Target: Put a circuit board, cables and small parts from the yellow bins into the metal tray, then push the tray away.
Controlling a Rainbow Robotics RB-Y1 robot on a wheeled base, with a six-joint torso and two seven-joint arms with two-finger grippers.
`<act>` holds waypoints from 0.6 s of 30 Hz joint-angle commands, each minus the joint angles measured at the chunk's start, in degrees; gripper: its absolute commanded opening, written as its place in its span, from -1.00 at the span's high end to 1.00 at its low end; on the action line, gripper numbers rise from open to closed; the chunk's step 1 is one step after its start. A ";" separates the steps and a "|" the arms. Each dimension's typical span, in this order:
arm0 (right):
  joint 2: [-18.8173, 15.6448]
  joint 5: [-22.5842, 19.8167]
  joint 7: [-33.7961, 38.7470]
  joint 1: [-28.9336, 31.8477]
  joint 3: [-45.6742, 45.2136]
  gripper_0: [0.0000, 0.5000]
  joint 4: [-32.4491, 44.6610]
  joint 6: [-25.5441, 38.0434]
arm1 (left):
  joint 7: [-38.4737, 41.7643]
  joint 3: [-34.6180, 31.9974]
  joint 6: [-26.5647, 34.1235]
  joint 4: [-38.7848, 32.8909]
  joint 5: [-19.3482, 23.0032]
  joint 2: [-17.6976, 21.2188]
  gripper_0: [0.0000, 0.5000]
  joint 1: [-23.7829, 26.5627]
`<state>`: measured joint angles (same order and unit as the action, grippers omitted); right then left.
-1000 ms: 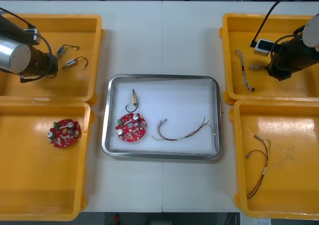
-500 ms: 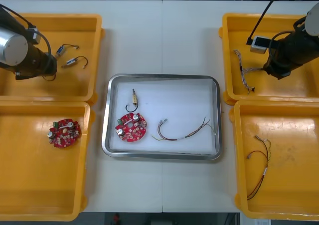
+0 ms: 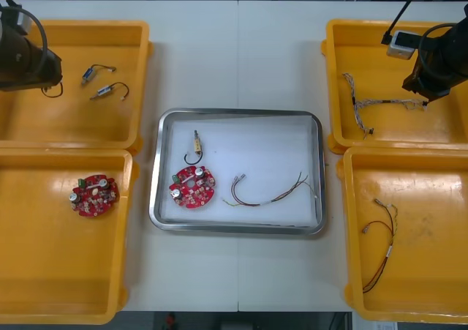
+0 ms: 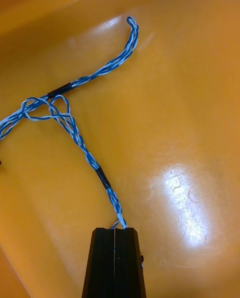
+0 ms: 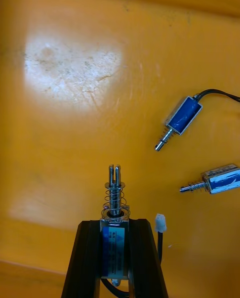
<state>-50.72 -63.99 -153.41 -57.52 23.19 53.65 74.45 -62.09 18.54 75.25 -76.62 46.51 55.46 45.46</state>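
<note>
My left gripper (image 3: 45,77) hangs over the upper-left yellow bin (image 3: 73,30), shut on a small metal part (image 5: 114,213) with a spring plunger and a black lead. Two more small metal parts (image 3: 102,81) lie in that bin beside it. My right gripper (image 3: 424,96) is over the upper-right yellow bin (image 3: 365,34), shut on one end of the twisted blue and white cable (image 4: 75,133); the rest of the cable (image 3: 373,103) trails across the bin floor. The metal tray (image 3: 238,113) holds a red circuit board (image 3: 191,186), a small metal part (image 3: 196,145) and a red and yellow cable (image 3: 270,191).
A second circuit board (image 3: 93,195) lies in the lower-left bin (image 3: 58,271). Another red and yellow cable (image 3: 380,235) lies in the lower-right bin (image 3: 424,286). Bare table runs beyond the tray's far rim.
My left gripper has drawn back to the left and up with the small part. My right gripper has moved right and up, pulling the blue and white cable out across the bin.
</note>
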 commanded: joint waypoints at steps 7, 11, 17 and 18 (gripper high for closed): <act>-2.19 1.77 -1.59 0.13 -1.05 -1.00 1.10 -0.80 | -7.26 -8.43 9.30 -5.39 1.22 4.04 1.00 -0.63; -1.57 1.68 -1.59 0.13 -1.05 -1.00 0.14 -1.06 | -7.26 -10.28 12.47 -7.32 1.74 4.04 1.00 -0.63; 0.18 1.77 -1.59 0.04 -1.05 -1.00 -2.59 -3.26 | -6.82 -13.09 16.51 -9.87 2.97 4.04 1.00 -0.63; 0.54 1.50 -1.59 0.13 -1.05 -1.00 -3.56 -3.96 | -6.73 -13.88 17.21 -10.22 3.68 4.04 1.00 -0.72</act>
<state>-50.58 -62.73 -153.41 -57.23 23.19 52.19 71.94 -62.11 8.12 90.62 -84.39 48.67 56.58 45.45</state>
